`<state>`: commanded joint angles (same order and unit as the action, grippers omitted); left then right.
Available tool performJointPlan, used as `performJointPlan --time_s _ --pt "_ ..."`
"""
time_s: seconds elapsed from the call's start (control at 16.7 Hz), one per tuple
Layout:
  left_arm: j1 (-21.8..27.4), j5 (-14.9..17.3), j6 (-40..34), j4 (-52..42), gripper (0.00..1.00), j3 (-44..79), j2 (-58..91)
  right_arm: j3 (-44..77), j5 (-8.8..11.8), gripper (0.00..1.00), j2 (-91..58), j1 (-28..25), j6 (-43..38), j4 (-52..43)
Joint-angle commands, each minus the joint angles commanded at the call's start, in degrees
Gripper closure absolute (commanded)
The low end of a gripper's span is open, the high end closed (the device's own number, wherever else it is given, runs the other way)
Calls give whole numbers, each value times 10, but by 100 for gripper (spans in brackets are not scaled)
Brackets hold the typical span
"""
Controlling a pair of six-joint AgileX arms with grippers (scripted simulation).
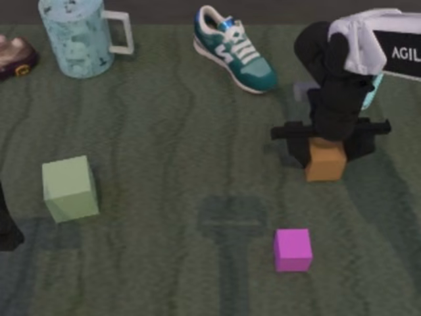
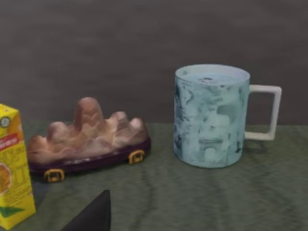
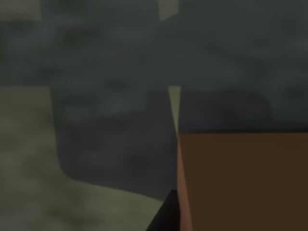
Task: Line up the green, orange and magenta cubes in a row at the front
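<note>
Three cubes to line up, and the orange cube point(image 1: 325, 162) is the one I'm busy with. My right gripper point(image 1: 327, 146) sits right on top of it, fingers down either side, and in the right wrist view the orange face point(image 3: 243, 180) fills the corner with a dark finger point(image 3: 166, 216) against its edge. Looks clamped on the cube to me, though I can't tell if it's off the mat.

Main worry: the grip looks near the top of the cube, so it could twist or slip out on the way forward. The magenta cube point(image 1: 293, 249) is just in front of the orange one and a bit left, so a low carry could knock it. The green cube point(image 1: 70, 188) is well off to the left of the orange one, a long gap to close.

Behind the orange cube there's a teal sneaker point(image 1: 234, 49), not in the way. Far back-left are a light blue mug point(image 2: 211, 115), a rock ornament on a purple base point(image 2: 89, 139) and a yellow carton point(image 2: 13, 166). My left arm's parked at the left edge point(image 1: 6, 227); can't see its fingers well enough to call.
</note>
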<state>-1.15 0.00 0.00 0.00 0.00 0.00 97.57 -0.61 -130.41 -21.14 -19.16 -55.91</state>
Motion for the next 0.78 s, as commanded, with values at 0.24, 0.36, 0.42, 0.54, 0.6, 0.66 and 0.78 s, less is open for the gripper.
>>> performJointPlan --time_s 0.24,0.36,0.42,0.54,0.6,0.66,0.78 --pt "0 0 0 0 0 0 0 55 0 100 20 -2 -1 -83" --pt "0 0 0 0 0 0 0 81 0 100 32 -4 1 -117" --pt "0 0 0 0 0 0 0 87 0 100 36 -4 1 -125" --pt "0 0 0 0 0 0 0 89 0 100 37 -4 1 -127" --pt "0 0 0 0 0 0 0 89 0 100 37 -4 1 -127" --pt "0 0 0 0 0 0 0 88 1 100 35 -1 0 -126" --pt "0 0 0 0 0 0 0 83 0 100 39 -10 -9 -125"
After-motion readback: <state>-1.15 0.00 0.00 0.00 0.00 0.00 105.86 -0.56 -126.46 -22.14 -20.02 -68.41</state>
